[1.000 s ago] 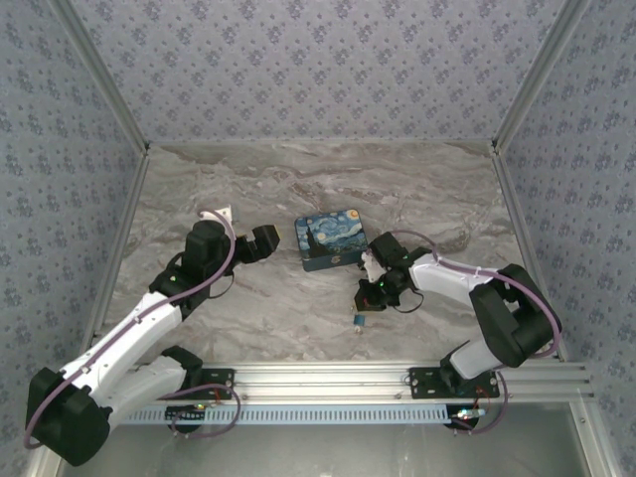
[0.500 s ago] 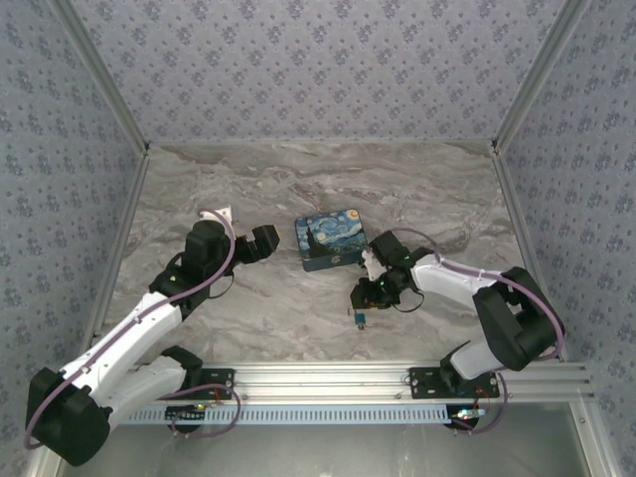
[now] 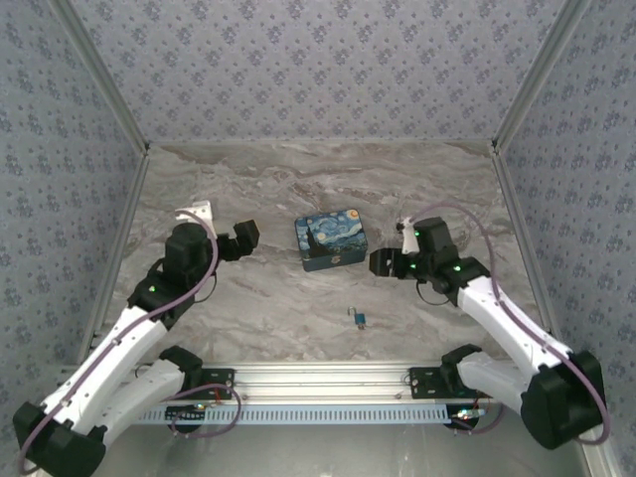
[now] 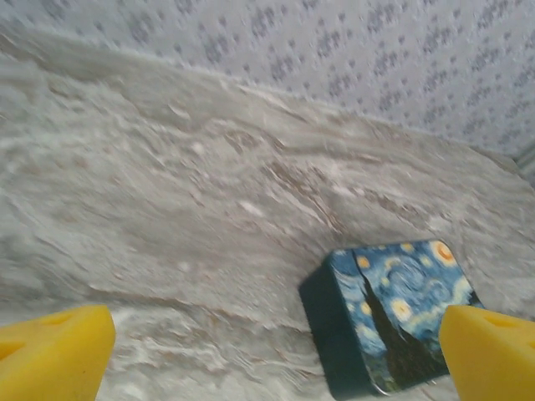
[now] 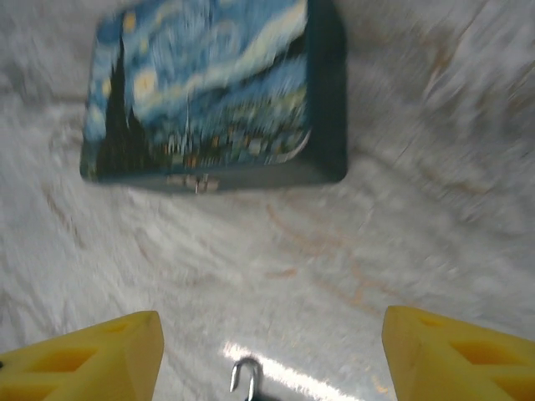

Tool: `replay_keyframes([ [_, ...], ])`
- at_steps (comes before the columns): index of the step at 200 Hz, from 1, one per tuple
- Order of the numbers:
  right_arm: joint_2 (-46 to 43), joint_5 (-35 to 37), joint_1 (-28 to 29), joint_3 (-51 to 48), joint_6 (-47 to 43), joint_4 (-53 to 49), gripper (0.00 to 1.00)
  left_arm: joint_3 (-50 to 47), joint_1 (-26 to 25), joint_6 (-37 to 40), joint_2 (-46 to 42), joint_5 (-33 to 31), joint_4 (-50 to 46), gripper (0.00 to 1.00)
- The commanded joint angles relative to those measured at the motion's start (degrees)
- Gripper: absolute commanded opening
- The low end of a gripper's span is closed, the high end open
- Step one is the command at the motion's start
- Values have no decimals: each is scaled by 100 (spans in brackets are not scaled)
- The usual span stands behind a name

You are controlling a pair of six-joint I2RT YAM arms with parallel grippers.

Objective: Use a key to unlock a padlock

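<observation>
The tiny blue padlock (image 3: 360,318) lies loose on the marble table, in front of the painted box. In the right wrist view its silvery shackle (image 5: 244,376) shows at the bottom edge, hooked open on one side. My right gripper (image 3: 382,263) (image 5: 272,334) hovers to the right of the box, well back from the padlock, open with nothing between its yellow fingers (image 5: 92,359). My left gripper (image 3: 244,237) (image 4: 276,342) stands open and empty left of the box. The key is too small to tell apart from the padlock's metal bits.
A blue starry-night box (image 3: 331,241) (image 5: 209,92) (image 4: 393,313) sits mid-table between the two grippers, its small latch facing the near edge. Patterned walls enclose the table on three sides; an aluminium rail (image 3: 328,376) runs along the near edge.
My right gripper has opened, let go of the padlock and drawn back up and to the right. The padlock now lies alone on the table. My left arm shifted slightly left.
</observation>
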Motion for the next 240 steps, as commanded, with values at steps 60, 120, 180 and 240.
replay_keyframes([
  [60,-1455,1206,-1332,-413,-800,859,100,-455,55,1952,-677,-1548,78,99],
  [120,-1484,2411,-1706,-1681,-1799,2725,100,-891,221,2840,-139,-1930,478,100],
  [180,-535,2449,-2065,-2602,-1790,4420,100,-1221,1143,2449,685,-912,1109,99],
  [240,1235,1595,-2264,-2418,-2178,6317,100,-1733,1919,2361,1022,-156,2307,100],
])
